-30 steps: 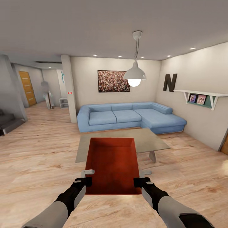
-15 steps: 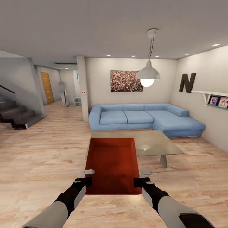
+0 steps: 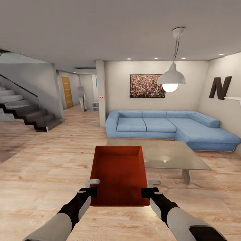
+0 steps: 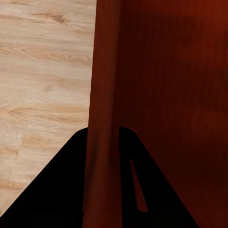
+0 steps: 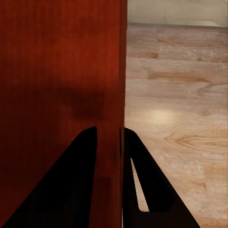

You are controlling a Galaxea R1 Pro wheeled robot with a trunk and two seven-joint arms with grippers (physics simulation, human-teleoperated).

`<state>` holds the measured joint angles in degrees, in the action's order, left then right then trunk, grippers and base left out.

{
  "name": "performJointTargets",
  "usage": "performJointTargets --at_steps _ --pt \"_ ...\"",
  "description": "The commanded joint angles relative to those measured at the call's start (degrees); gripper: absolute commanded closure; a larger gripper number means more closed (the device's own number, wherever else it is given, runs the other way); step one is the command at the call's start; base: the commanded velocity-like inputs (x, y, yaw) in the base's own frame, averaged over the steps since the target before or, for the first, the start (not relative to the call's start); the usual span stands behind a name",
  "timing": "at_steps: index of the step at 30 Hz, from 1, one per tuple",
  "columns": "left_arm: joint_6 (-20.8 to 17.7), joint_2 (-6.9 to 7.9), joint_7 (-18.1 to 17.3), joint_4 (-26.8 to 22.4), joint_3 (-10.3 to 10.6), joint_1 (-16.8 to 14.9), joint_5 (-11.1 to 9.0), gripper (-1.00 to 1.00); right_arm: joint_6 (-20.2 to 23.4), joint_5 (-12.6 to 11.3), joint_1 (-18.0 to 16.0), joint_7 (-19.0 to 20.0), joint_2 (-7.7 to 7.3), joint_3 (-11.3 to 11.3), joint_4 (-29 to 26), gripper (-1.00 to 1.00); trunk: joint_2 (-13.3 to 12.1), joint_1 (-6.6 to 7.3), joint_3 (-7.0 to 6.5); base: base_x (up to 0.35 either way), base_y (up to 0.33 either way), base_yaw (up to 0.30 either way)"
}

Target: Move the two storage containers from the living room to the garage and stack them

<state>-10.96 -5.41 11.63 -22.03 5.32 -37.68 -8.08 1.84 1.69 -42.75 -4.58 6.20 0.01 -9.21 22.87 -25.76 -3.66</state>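
Above the living room's wood-plank floor (image 3: pixel 40 174), before the blue sofa (image 3: pixel 167 129), the orange-red storage container (image 3: pixel 118 174) hangs level, left tool (image 3: pixel 89 191) and right tool (image 3: pixel 149 192) each clamped on its side walls.

A home's living room (image 3: pixel 47 160): blue sofa (image 3: pixel 167 129), low table (image 3: pixel 167 154), pendant lamp (image 3: pixel 171 78), wall picture (image 3: pixel 147 86), perhaps glass-railed stairs (image 3: pixel 23 110).

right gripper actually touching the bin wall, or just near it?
Touching. In the right wrist view the right gripper's two fingers straddle the orange-red storage container's side wall with no gap visible on either face.
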Motion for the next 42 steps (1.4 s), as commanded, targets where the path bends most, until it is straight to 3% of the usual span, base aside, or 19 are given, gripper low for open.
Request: performJointTargets --at_steps 1,42 --pt "-0.2 -0.04 0.3 -0.7 0.4 0.0 -0.4 1.00 0.2 -0.6 0.0 0.2 0.21 0.4 0.2 1.00 0.1 -0.02 0.03 0.000 -0.104 0.268" --pt "-0.2 -0.04 0.2 -0.7 0.4 0.0 -0.4 1.00 0.2 -0.6 0.0 0.2 0.24 0.4 0.2 1.00 0.1 -0.02 0.03 0.000 -0.100 0.268"
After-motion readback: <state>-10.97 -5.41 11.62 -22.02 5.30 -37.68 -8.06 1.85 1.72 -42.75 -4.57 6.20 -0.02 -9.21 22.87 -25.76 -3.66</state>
